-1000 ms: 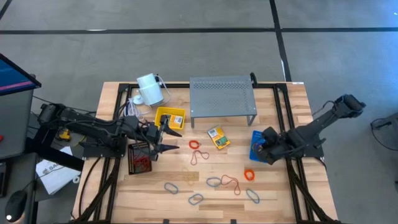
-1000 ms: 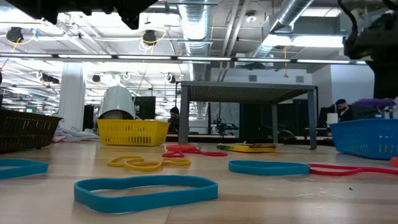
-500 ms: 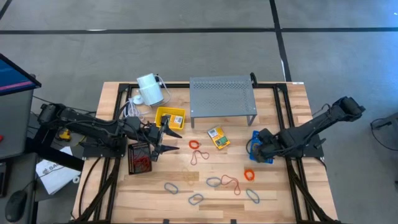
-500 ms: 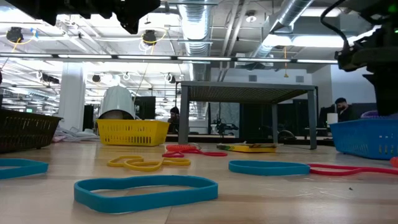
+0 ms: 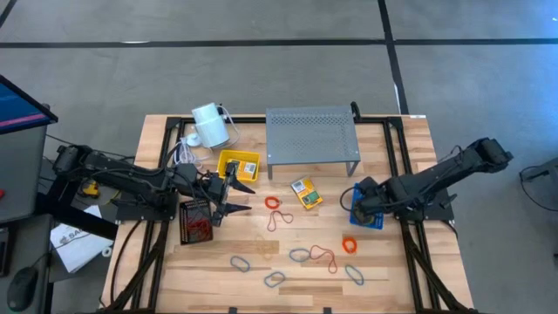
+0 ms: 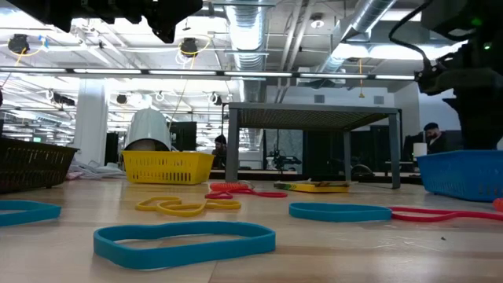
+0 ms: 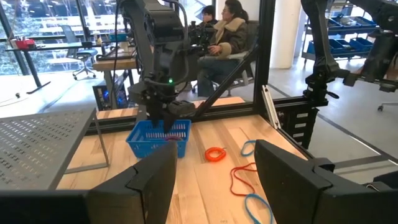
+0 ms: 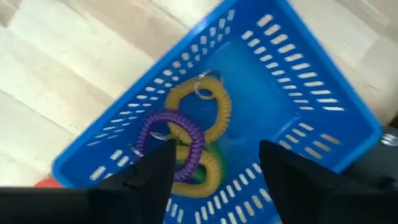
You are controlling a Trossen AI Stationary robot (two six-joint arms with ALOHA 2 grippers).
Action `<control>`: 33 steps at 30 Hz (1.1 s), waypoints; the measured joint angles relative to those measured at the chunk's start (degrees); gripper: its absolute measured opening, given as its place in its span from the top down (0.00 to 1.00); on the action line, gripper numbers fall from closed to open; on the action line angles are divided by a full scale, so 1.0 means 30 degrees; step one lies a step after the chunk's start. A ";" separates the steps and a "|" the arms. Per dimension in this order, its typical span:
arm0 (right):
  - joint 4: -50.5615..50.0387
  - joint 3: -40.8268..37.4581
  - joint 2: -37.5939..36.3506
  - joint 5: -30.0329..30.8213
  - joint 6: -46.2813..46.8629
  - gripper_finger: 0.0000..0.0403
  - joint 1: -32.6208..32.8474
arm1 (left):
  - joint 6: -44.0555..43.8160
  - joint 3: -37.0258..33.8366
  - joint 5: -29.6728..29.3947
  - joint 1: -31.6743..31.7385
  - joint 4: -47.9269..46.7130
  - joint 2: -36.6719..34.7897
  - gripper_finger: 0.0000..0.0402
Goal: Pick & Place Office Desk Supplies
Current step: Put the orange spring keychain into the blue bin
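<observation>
Thin rubber bands lie about the table's middle and near side: red [image 5: 274, 202], orange [image 5: 350, 245], blue [image 5: 240, 262] and others. A small yellow-green crayon box [image 5: 305, 192] lies flat in front of the shelf. My right gripper [image 8: 214, 177] is open, low over the blue basket [image 5: 373, 221], pointing down into it. A purple coil loop [image 8: 171, 142], a yellow one [image 8: 214, 102] and a green one lie on the basket floor. My left gripper [image 5: 240, 196] is open and holds nothing, between the yellow bin and the dark basket.
A grey perforated shelf [image 5: 311, 135] stands at the far middle, with a white cylinder [image 5: 209, 125] and cord at the far left. A yellow bin [image 5: 238, 164] and a dark basket [image 5: 196, 222] with red bands sit under the left arm. People [image 7: 227, 31] sit beyond the table.
My right gripper has gone down and a little toward the table's left edge, into the blue basket. The purple coil that showed above the basket's rim in the low view has sunk below it and now lies inside.
</observation>
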 joint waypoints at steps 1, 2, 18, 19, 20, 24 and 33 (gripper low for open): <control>-0.0178 0.0178 0.0000 0.0121 -0.0077 0.42 -0.0002 | -0.0007 0.0000 0.0000 0.0000 -0.0007 0.0000 0.47; -0.0315 0.0496 0.0000 0.0330 -0.0201 0.41 0.0025 | -0.0036 0.0000 0.0000 0.0000 -0.0007 0.0000 0.47; 0.3610 0.5677 0.2883 0.0872 -0.4775 0.58 0.2311 | -0.0057 0.0000 0.0000 0.0000 -0.0007 0.0000 0.47; 0.3603 0.6085 0.3363 0.0563 -0.4990 0.59 0.2433 | -0.0119 0.0000 0.0000 0.0000 -0.0007 0.0000 0.47; 0.3603 0.6515 0.3866 0.0250 -0.5256 0.61 0.2583 | -0.0169 0.0000 0.0000 0.0000 -0.0007 0.0000 0.47; 0.2569 0.7941 0.5858 -0.0587 -0.5203 0.63 0.3275 | -0.0515 0.0000 0.0007 0.0000 -0.0007 0.0000 0.47; 0.1418 0.8404 0.9340 -0.1756 -0.0813 0.55 0.5066 | -0.0706 0.0000 0.0058 -0.0007 -0.0015 0.0000 0.47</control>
